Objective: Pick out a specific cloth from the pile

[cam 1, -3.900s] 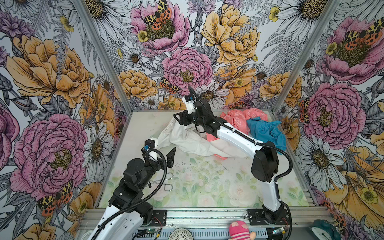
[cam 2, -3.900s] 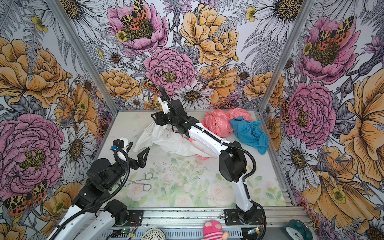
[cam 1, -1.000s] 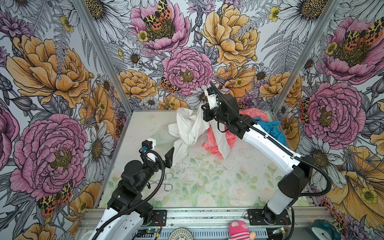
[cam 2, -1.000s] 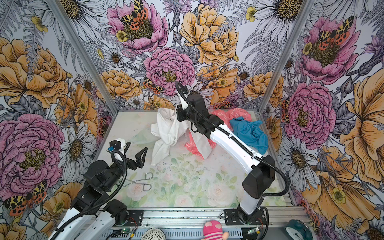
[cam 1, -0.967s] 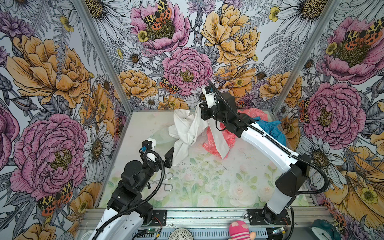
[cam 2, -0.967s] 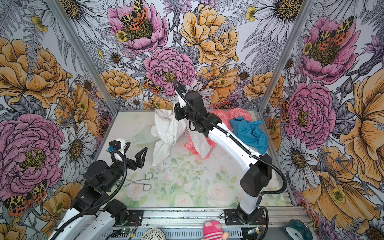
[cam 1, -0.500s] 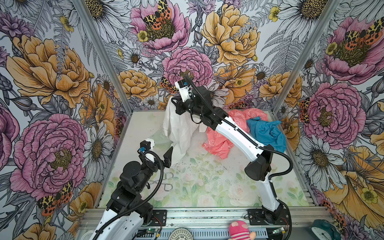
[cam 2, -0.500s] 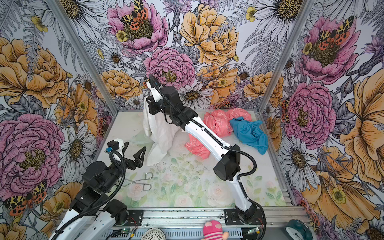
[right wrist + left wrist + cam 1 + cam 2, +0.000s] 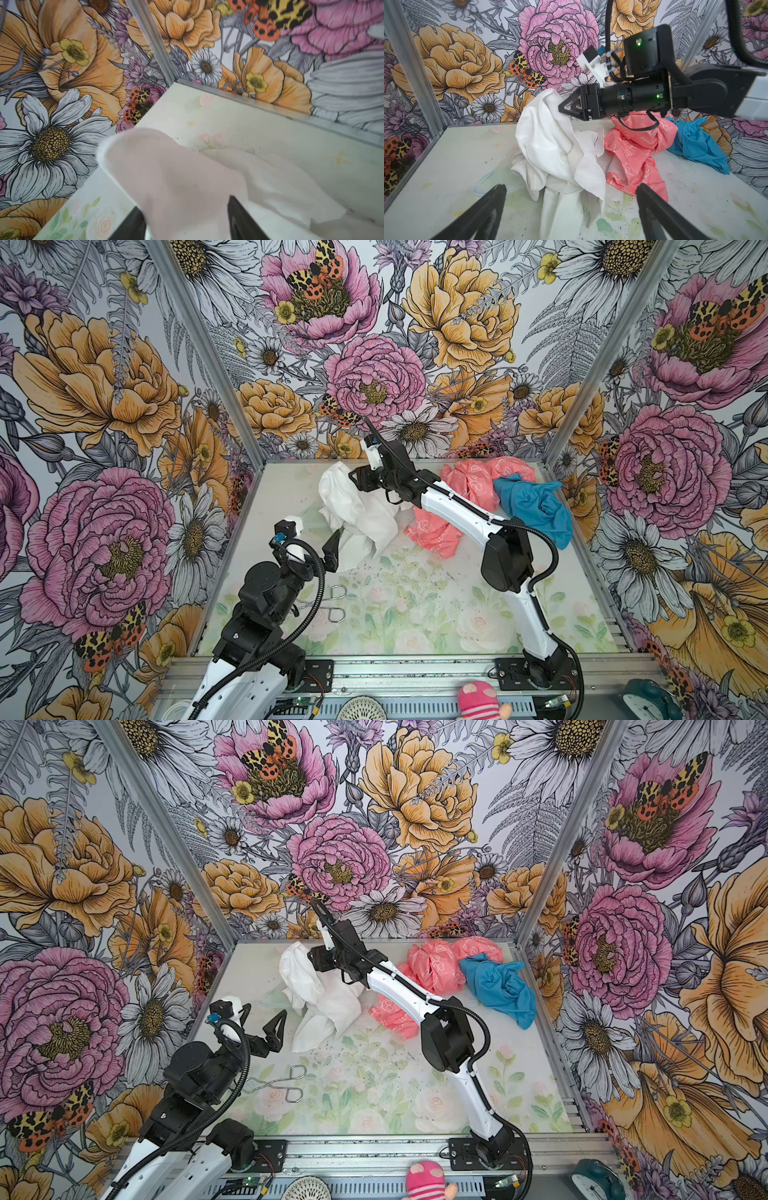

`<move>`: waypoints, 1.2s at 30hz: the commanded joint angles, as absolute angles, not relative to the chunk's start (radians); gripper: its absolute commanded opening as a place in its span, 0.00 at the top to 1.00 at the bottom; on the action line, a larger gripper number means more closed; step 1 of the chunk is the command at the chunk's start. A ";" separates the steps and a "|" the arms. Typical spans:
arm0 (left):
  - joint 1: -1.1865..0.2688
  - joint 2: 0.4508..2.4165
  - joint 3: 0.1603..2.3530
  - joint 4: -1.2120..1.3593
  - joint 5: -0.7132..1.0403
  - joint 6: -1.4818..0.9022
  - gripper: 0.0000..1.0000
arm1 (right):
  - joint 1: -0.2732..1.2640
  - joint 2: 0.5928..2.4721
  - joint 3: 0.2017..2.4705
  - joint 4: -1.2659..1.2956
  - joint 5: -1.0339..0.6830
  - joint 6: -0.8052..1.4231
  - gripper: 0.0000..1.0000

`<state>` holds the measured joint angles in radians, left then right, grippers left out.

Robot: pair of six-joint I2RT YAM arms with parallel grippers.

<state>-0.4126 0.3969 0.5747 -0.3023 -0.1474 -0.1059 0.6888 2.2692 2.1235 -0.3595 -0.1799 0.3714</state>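
1. While the right arm stretches over the table (image 9: 415, 593) toward its back-left part, the right gripper (image 9: 352, 478) sits at the top of the cloth (image 9: 357, 510), a big plain white one heaped on the table.
2. Right gripper state: in the right wrist view its two black fingers (image 9: 131, 226) stand apart w/ a blurred white fold btwn them. The jaws look parted, not pinched; whether the fold hangs on a finger can't be told.
3. Seen side-on in the left wrist view, the gripper's tip touches the raised peak of the cloth (image 9: 550, 145). The rest slumps in folds down to the table.
4. Cloth position: left of the pile (image 9: 444, 969) in both top views, w/ one edge just beside the near flap of the pink cloth (image 9: 469, 485).
5. Pile: the pink cloth, coral w/ white outline print, is bunched at the back, partly under the right arm. The smaller blue cloth (image 9: 532, 506) lies over its right side, near the right wall.
6. Left gripper (image 9: 266, 1011): jaws spread wide, holding nothing, high over the table & pointed at the cloth. The cloth's front end shows btwn its fingers in the left wrist view; contact can't be told.
7. Metal tongs (image 9: 282, 1085) lie flat on the table beside the left arm, front-left.
8. Bkgd: large floral print on all visible walls.
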 commanded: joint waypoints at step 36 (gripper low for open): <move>-0.448 1.953 1.366 -0.576 -0.323 -0.522 0.01 | 0.506 1.288 1.170 -0.282 0.031 0.295 0.00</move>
<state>-0.4400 1.8923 1.3148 -0.4885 -0.2737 -0.4992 0.5209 1.3273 1.1893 -0.3019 0.0120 0.2909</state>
